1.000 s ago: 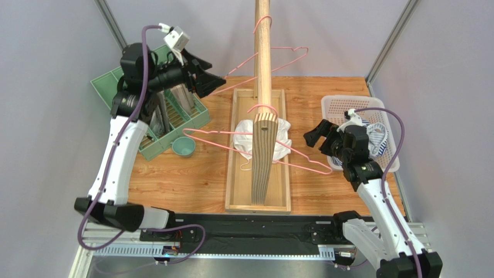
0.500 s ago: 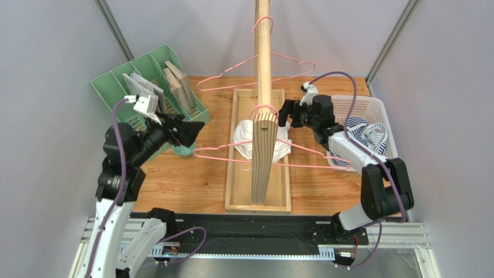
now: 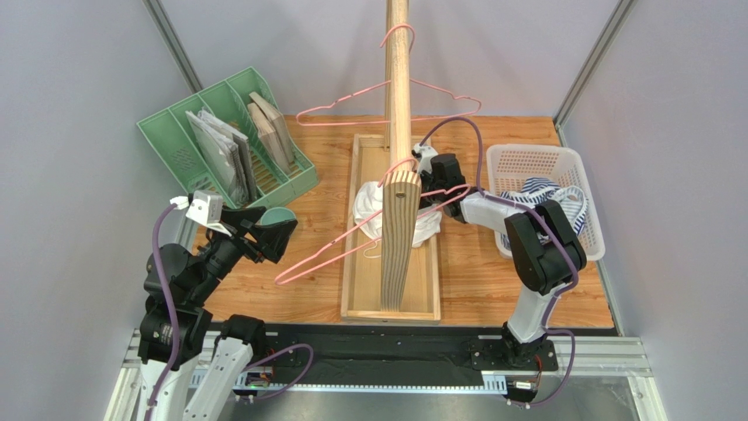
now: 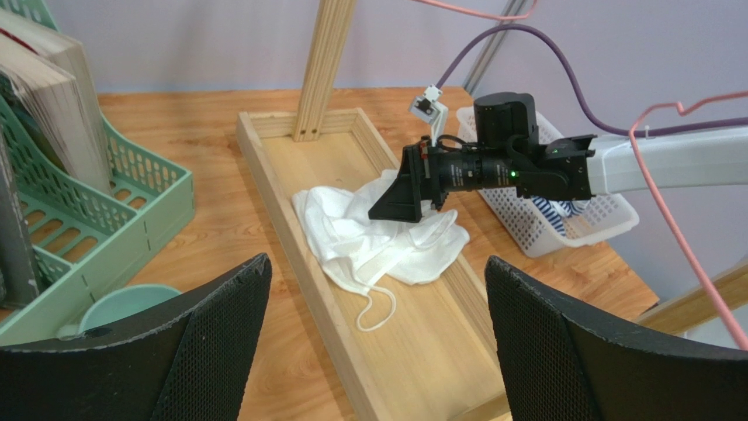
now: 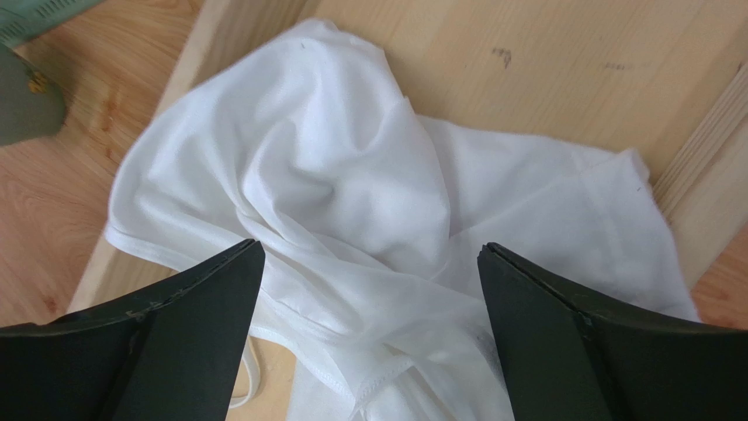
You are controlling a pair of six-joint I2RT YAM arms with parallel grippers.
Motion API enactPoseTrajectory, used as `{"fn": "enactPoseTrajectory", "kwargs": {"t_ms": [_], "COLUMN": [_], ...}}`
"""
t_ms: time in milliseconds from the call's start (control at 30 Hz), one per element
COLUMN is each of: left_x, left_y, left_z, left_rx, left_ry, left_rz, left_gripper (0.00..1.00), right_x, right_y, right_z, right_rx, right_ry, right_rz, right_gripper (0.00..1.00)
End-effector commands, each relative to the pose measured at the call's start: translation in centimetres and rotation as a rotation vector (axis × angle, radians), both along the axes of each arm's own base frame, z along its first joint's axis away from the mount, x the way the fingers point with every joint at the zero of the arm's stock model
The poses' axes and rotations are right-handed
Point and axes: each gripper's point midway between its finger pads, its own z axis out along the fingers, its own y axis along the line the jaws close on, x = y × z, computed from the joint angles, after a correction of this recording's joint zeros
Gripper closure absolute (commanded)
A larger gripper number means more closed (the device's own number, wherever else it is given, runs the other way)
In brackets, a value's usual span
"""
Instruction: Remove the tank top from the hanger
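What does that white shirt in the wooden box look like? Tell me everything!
The white sleeveless tank top lies crumpled in a heap inside the shallow wooden tray. Its thin fabric is wrinkled, with stitched hems, and one narrow strap loops out toward the near end. The right end effector hovers open just above it.

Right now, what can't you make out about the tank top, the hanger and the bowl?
- Top view: the wooden rack hides the middle of the tank top and of the hanger.
- Right wrist view: hanger out of frame; the tank top runs off the bottom edge.
- Left wrist view: a finger covers part of the bowl.
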Motion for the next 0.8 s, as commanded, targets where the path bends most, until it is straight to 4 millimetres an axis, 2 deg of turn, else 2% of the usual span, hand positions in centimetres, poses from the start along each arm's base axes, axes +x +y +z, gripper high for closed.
{"fn": "enactPoseTrajectory", "kwargs": {"t_ms": [0,267,300,433,567,700,767], "left_x": [0.0,0.0,-0.1,-0.1,0.1,0.0,-0.1], "left_y": [-0.1,-0.5,-0.5,-0.4,-0.3,-0.3,-0.3], "left_z": [-0.8,-1.0,-1.0,-1.1,-1.1,-1.1,-1.1], "left_rx": [0.001,-0.01,-0.011,-0.01,-0.008,-0.009,-0.01], "left_ry": [0.013,0.019,0.016,0.015,0.016,0.014,0.014], "left_rz": [-0.007,-0.028,-0.028,-0.022,-0.016,-0.02,-0.019], "left_gripper": [0.06,0.06,0.06,0.06,0.06,0.06,0.06], "right_x": [-1.7,-5.0,-5.6,-6.6,-7.7,-8.4,-8.2], "right_y": [-0.7,-2.5,-3.3,-4.3,-3.9,-4.4,-5.1], "right_z": [-2.6,-5.9,-6.6,-7.9,-9.0,-9.5,-9.4], "right_rx": [-0.111,-0.3,-0.346,-0.446,-0.503,-0.535,-0.537], "right_ry": [0.018,0.053,0.074,0.092,0.111,0.11,0.098], "right_rz": [-0.044,-0.105,-0.124,-0.145,-0.129,-0.165,-0.214], "right_gripper": [0.0,0.0,0.0,0.03,0.15,0.24,0.33]}}
